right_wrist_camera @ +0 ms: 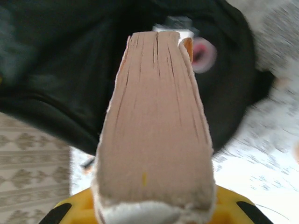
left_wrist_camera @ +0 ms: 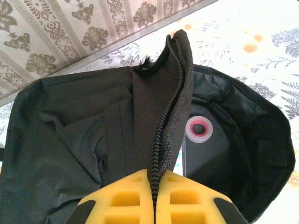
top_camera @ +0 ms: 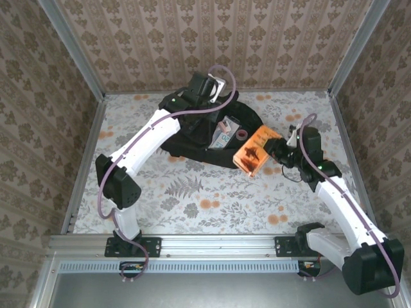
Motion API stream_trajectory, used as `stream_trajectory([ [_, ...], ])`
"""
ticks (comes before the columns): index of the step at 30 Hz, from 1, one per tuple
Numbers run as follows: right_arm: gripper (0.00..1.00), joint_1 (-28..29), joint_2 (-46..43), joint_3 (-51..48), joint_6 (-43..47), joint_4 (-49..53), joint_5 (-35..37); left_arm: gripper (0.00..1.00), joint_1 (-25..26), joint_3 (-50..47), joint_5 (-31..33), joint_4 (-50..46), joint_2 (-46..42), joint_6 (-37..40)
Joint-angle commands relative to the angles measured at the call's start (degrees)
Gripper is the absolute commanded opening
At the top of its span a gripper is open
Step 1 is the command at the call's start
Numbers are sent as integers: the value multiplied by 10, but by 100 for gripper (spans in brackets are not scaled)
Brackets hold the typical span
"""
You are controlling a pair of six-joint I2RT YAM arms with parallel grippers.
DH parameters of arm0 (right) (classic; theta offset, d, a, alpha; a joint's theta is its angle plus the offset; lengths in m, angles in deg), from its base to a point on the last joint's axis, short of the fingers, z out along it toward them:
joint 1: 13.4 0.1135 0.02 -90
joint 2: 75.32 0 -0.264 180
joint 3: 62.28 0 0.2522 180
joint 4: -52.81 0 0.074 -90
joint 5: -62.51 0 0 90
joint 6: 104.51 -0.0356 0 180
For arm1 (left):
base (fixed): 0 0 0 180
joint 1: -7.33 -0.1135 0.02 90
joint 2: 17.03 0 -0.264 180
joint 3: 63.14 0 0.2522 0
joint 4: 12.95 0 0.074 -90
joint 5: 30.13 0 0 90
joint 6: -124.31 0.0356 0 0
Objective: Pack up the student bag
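The bag (top_camera: 192,147) lies at the far middle of the table (top_camera: 192,199). My left end effector (left_wrist_camera: 154,189) pinches its zipper edge, lifting the flap open. My right end effector (top_camera: 277,149) grips an orange book (top_camera: 253,152) beside the opening, probably to go in next.

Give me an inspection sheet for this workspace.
Surface: floral-print table, flat.
Job's things: student bag lying open, pink tape roll inside; orange book held beside its opening.
Clutter: nothing seen.
Grippers: left gripper pinched on the bag's zipper edge; right gripper shut on the book.
Cables: purple cable looped along each arm.
Surroundings: patterned walls, aluminium frame.
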Motion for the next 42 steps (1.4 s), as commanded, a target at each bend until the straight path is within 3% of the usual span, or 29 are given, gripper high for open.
stream_trajectory([
  [1,0,-3,2,55,-55,-66,-25,0,-9,-11,6,32,-32,-18],
  [15,0,43,295,152,-171,-246,129,0,-21,-15,-12,59,-45,-51],
  [30,0,151,472,255,-246,-343,233,0,-20,20,5,49,-51,-27],
  [36,0,182,558,265,-323,-431,251,0,-23,16,7,53,-49,-25],
  [37,1,185,578,279,-324,-430,241,0,-23,13,7,54,-48,-25],
  [40,19,193,613,312,-308,-400,213,0,-26,6,1,57,-47,-30],
  [42,42,193,608,305,-285,-392,209,0,-30,0,-3,57,-47,-33],
])
